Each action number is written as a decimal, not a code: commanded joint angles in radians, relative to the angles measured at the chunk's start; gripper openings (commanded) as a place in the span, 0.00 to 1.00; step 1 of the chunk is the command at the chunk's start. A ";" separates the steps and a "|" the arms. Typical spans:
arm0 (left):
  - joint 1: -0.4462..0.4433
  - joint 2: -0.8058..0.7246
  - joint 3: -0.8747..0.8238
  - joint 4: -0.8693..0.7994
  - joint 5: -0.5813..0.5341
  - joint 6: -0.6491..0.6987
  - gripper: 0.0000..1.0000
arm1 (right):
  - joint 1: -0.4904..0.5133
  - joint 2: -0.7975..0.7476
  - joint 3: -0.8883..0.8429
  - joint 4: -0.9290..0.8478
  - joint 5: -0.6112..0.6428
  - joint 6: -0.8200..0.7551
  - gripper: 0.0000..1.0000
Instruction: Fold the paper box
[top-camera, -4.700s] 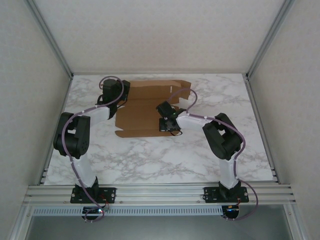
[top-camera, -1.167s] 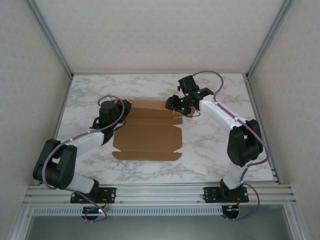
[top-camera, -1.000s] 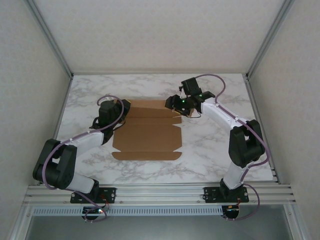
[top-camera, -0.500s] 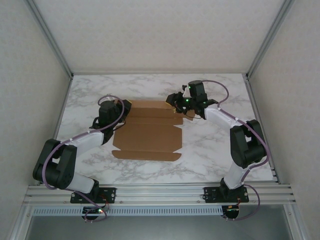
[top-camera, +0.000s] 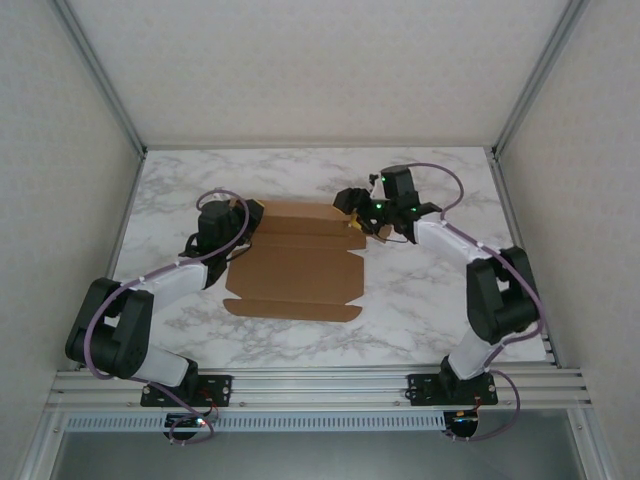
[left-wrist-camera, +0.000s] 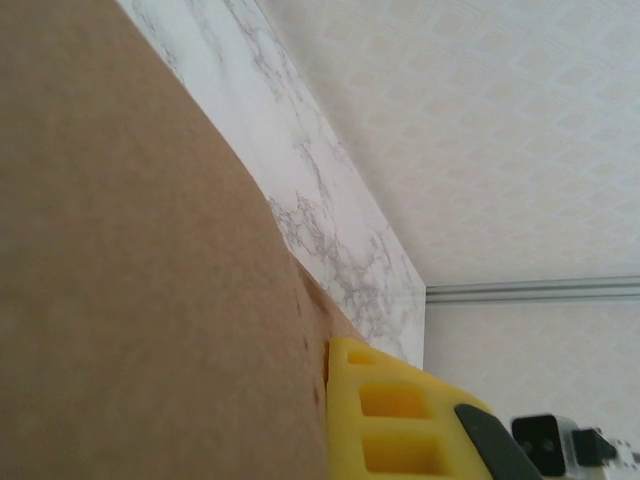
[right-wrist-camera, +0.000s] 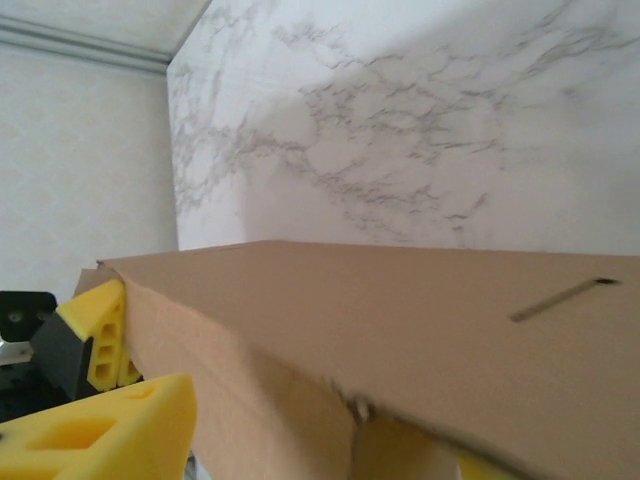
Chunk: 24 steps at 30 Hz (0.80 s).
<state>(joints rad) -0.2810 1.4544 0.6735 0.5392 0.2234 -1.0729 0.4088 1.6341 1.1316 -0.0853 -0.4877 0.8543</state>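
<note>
**Both arms reach to the far corners of the paper box (top-camera: 295, 270) on my marble table (top-camera: 420, 310).**

From my remote seat, the brown cardboard lies mostly flat at mid-table, its near flap edge closest to the arm bases. Its far strip is raised at the right. The left gripper (top-camera: 243, 212) sits at the far left corner. On its wrist camera one yellow finger (left-wrist-camera: 385, 420) touches the cardboard's edge, and I cannot tell whether the jaws are clamped. The right gripper (top-camera: 357, 207) is at the far right corner. Its wrist camera shows a yellow finger (right-wrist-camera: 100, 425) to the left of the lifted flap and a sliver of yellow on the other side. They are opening, not pinching it.
</note>
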 joint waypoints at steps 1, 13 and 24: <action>-0.013 0.006 -0.014 -0.143 0.010 0.040 0.00 | -0.020 -0.127 -0.037 -0.086 0.083 -0.125 0.69; -0.014 0.024 0.006 -0.146 -0.004 0.016 0.00 | 0.048 -0.273 -0.207 -0.256 0.337 -0.215 0.21; -0.014 0.034 0.061 -0.221 -0.031 0.021 0.00 | 0.096 0.016 -0.082 -0.275 0.517 -0.305 0.30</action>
<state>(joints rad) -0.2829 1.4532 0.7185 0.4561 0.2153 -1.0767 0.5114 1.6154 1.0008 -0.3775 -0.0303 0.5903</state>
